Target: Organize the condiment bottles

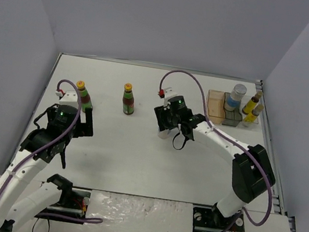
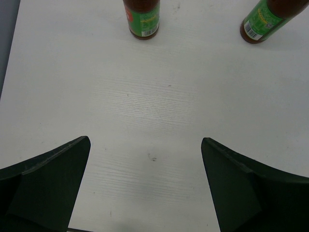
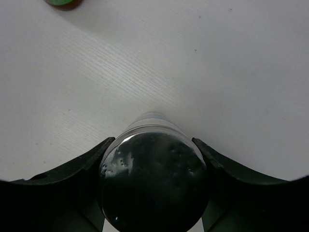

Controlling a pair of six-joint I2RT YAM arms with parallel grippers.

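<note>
A silver-topped cylinder (image 3: pixel 153 179) stands upright on the table between the fingers of my right gripper (image 3: pixel 152 141), which press on both of its sides. From above, the right gripper (image 1: pixel 172 126) hides most of it. Two dark bottles with yellow caps stand at the left (image 1: pixel 84 96) and the middle (image 1: pixel 128 100). My left gripper (image 2: pixel 145 147) is open just short of the left bottle (image 2: pixel 142 19), with only bare table between its fingers. The other dark bottle (image 2: pixel 263 21) shows further right. A second cylinder (image 1: pixel 237 97) and two yellow-labelled bottles (image 1: pixel 253 102) (image 1: pixel 255 113) stand in the tray.
The orange-and-grey compartment tray (image 1: pixel 217 111) sits at the back right, near the right wall. The base of a dark bottle (image 3: pixel 63 2) shows at the top left of the right wrist view. Walls enclose the table on three sides.
</note>
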